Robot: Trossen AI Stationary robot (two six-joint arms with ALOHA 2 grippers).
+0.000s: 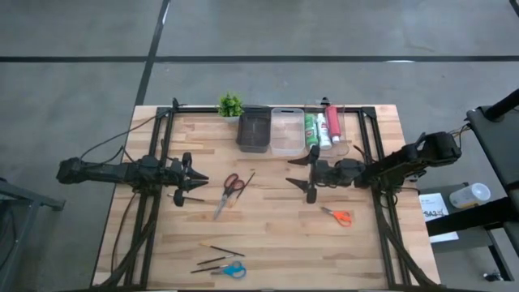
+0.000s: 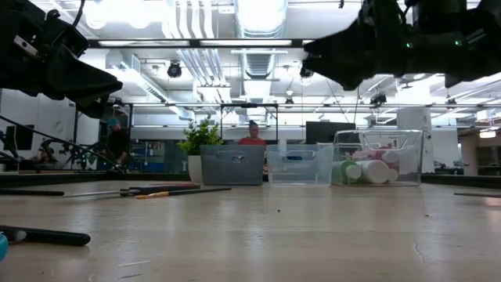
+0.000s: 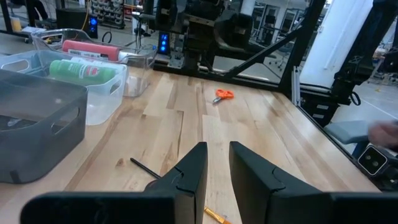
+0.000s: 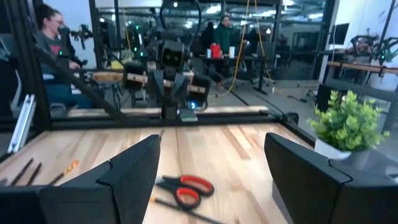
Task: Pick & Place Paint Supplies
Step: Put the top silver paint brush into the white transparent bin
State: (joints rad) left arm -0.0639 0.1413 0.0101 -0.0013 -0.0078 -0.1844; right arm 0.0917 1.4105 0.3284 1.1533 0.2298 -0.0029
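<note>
Both arms hover empty over the table, facing each other across the red-handled scissors.

The right gripper (image 1: pixel 302 171) hangs with its jaws spread wide and nothing between them, aimed toward the red scissors (image 1: pixel 231 185) lying mid-table — likely the next pick, in my judgement. The left gripper (image 1: pixel 188 177) waits on the far side of them, jaws part-open with a narrow gap, holding nothing; a thin brush (image 1: pixel 186 197) lies just beside it. Tubes — green (image 1: pixel 310 126), white (image 1: pixel 323 128) and pinkish-red (image 1: pixel 332 123) — already sit in the clear bin (image 1: pixel 345 115) at the back edge, beside an empty clear tray (image 1: pixel 286 130) and a dark bin (image 1: pixel 253 130). Orange scissors (image 1: pixel 337 215) lie well apart; blue scissors (image 1: pixel 231 270) and more brushes (image 1: pixel 217 255) lie close together. The potted plant (image 1: pixel 230 105) stands clear of any path.
</note>
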